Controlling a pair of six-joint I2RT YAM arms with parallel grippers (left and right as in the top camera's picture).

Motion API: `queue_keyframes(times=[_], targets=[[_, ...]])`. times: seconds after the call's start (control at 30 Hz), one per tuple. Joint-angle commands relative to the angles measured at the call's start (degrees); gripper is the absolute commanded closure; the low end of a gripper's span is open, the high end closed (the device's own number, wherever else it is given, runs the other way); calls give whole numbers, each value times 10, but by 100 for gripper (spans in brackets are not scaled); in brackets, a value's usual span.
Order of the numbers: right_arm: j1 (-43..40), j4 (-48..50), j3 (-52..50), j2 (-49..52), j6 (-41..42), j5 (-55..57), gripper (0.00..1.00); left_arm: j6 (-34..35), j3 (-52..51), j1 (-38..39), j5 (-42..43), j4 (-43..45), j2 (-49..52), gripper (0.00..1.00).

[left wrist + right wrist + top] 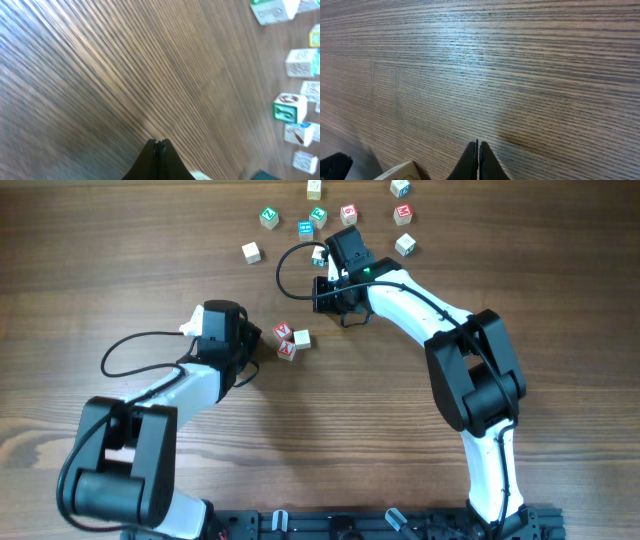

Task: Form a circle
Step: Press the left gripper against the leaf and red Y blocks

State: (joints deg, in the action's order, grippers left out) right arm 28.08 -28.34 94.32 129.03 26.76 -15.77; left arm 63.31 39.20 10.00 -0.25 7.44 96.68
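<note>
Near the cubes, left tool [159,144] and right tool [478,145] (both pinched closed, gripping nothing).

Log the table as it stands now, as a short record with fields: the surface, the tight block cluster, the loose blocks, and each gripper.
surface: wooden table
cluster: three small cubes, two red-printed and one pale, close together near the table's middle
scattered cubes: about ten, mixed colours, spread loosely along the far side
left gripper: shut, empty, close to the cluster
right gripper: shut, empty, near the scattered cubes
ring: none; the cluster is only a tight group
</note>
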Motion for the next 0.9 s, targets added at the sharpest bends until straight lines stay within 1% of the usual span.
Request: queue_keyframes(times=[0.0,0.1,0.23,0.6,0.87], targets=[[0,-2,-2,9,2,10,95,-16,-3,-12,49,17,36,96],[0,-3,-2,9,2,10,95,-16,-3,6,86,14,36,96],[0,-3,-2,9,2,10,95,-16,-3,34,92,14,36,96],[0,-4,-2,9,2,10,95,-13,-3,36,95,14,36,96],[0,-4,-2,9,2,10,95,-11,-3,36,99,31,36,96]])
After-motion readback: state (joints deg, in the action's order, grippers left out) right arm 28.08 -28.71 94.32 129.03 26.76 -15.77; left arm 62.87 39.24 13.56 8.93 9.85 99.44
